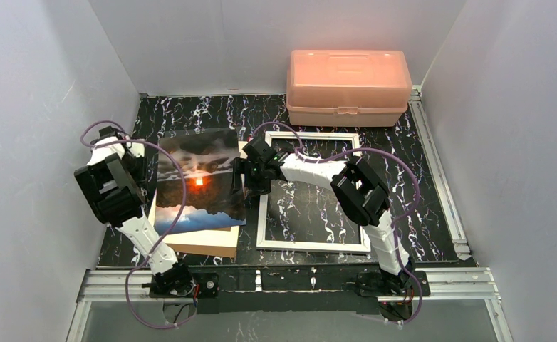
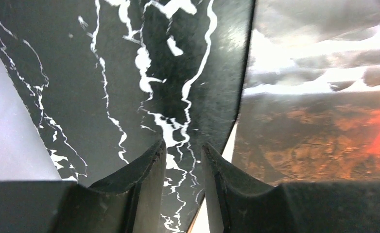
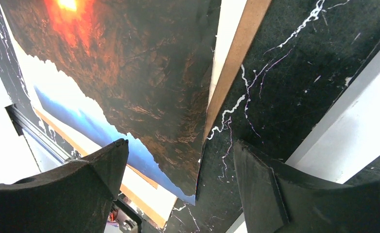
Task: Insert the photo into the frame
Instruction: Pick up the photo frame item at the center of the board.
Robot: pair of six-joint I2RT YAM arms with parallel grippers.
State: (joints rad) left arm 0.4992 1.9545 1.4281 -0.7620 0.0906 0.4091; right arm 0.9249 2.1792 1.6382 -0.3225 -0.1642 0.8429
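Note:
The photo (image 1: 199,178) lies left of centre on a brown backing board (image 1: 204,241), its right edge slightly lifted. The white frame (image 1: 313,246) lies flat to its right, with marble showing through it. My right gripper (image 1: 246,174) is open wide and straddles the photo's right edge (image 3: 178,97). One finger (image 3: 105,165) is over the photo, the other (image 3: 256,179) is over the table beside the frame bar (image 3: 343,131). My left gripper (image 2: 183,145) is slightly open and empty, over the table just left of the photo (image 2: 324,121).
A pink plastic box (image 1: 347,85) stands at the back right, behind the frame. White walls close in on both sides. A metal rail (image 1: 439,185) runs along the right edge of the black marble table (image 1: 404,214).

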